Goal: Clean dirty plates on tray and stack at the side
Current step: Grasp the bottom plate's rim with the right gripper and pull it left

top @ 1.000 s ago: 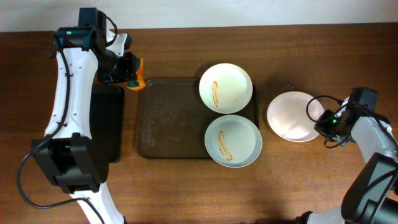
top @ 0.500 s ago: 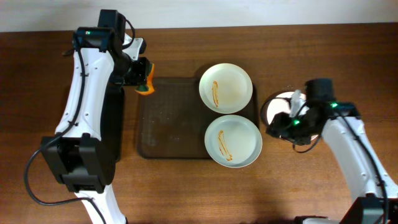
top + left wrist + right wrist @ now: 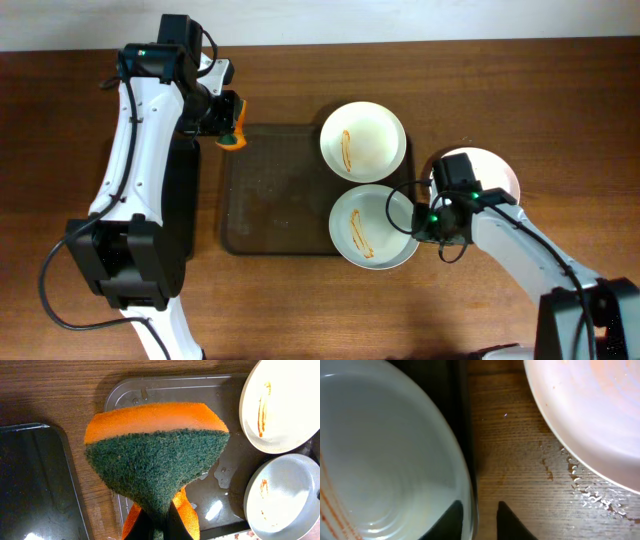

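The right gripper (image 3: 479,522) has moved from the wiped plate (image 3: 590,415) to a dirty plate (image 3: 385,450), jaws parted over its rim. The left gripper (image 3: 155,529) clenches the sponge (image 3: 155,460).

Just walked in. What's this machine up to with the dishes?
A two-armed robot is cleaning plates. Its left gripper pinches an orange-and-green sponge near a corner of the brown tray. Its right gripper is open, with its fingers astride the rim of the nearer streaked plate on the tray. A second streaked plate lies beside that one, and a plain plate sits on the table next to the tray.
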### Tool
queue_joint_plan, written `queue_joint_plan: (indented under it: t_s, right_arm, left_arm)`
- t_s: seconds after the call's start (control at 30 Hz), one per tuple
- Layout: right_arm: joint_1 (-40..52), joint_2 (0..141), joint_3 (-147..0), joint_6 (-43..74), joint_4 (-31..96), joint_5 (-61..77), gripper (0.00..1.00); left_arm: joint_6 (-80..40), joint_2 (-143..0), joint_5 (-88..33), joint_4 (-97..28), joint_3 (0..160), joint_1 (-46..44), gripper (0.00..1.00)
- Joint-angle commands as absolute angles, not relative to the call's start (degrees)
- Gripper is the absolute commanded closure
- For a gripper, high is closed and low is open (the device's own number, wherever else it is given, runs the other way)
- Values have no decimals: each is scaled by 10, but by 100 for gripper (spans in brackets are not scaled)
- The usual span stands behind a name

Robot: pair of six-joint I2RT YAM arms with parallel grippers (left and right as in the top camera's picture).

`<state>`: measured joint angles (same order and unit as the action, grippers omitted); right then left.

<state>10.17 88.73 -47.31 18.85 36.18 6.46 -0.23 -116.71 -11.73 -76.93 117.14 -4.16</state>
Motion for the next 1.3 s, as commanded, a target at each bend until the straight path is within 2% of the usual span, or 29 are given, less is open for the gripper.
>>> queue_joint_plan:
  t_s: [0.0,0.07,0.23,0.37,0.47,0.57,0.67,0.8,0.83,0.9,0.97,1.03,1.13,1.27]
  right_arm:
    - [106,896,-467,201,354,58,88]
    - [106,896,-467,200,347,74,95]
    - [124,896,-477,217,364,164,96]
    - [215,896,-496,372,333,199,96]
    - [304,896,-496,515,256,116,96]
    - [394,912,-496,593,164,-55,96]
    - [415,956,-496,593,76,-98,96]
    - [415,1018,-503,592,-3,-74,95]
    - [415,1018,-508,583,-3,-66,86]
    - [415,1017,-561,519,60,-45,58]
    - [414,1017,-644,456,174,-50,53]
    - [403,1017,-712,390,240,-52,53]
    - [373,1032,-715,307,265,-38,55]
    - [366,1092,-715,279,281,0,64]
  left_arm:
    - [-6,-1167,-115,-767,1170,-41,100]
    - [-6,-1167,-115,-767,1170,-41,100]
    - [-6,-1167,-115,-767,1170,-41,100]
    - [-6,-1167,-115,-768,1170,-41,100]
    - [-6,-1167,-115,-768,1170,-41,100]
    - [-6,-1167,-115,-768,1170,-41,100]
    - [-6,-1167,-115,-767,1170,-41,100]
    - [-6,-1167,-115,-765,1170,-41,100]
    - [-6,-1167,-115,-766,1170,-41,100]
    - [-6,-1167,-115,-764,1170,-41,100]
    - [-6,-1167,-115,-759,1170,-41,100]
    - [-6,-1167,-115,-759,1170,-41,100]
    - [-6,-1167,-115,-759,1170,-41,100]
    - [-6,-1167,-115,-757,1170,-41,100]
